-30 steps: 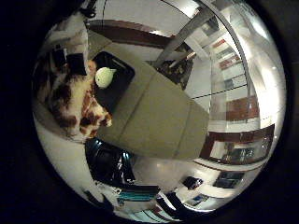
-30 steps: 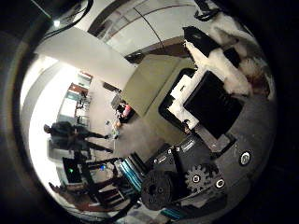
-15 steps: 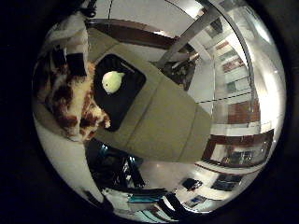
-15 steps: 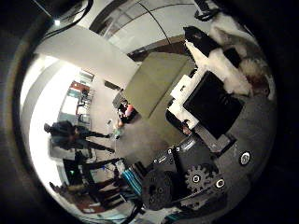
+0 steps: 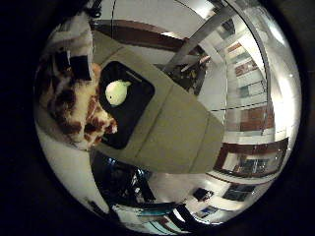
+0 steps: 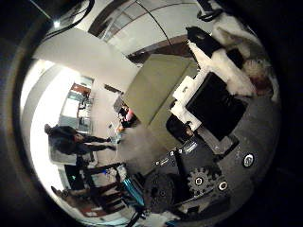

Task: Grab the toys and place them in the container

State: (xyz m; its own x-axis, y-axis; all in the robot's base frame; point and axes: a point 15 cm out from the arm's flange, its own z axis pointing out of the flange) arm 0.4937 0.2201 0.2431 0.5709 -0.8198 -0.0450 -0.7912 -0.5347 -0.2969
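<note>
Olive-green rectangular table (image 5: 182, 132) seen from above. Black rectangular tray-like container (image 5: 129, 110) lies on table near one end. Pale yellow-green rounded soft toy (image 5: 117, 92) sits inside container. Brown-and-white spotted plush toy (image 5: 78, 110) close to palm, beside container, overlapping its edge. White-and-black robot hand (image 6: 215, 97) has fingers curled round plush toy, gripping it above table.

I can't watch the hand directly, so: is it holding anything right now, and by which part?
A brown-and-white plush toy sits pressed close to the palm, the hand curled on its furry body. Which part of the body cannot be told.
</note>
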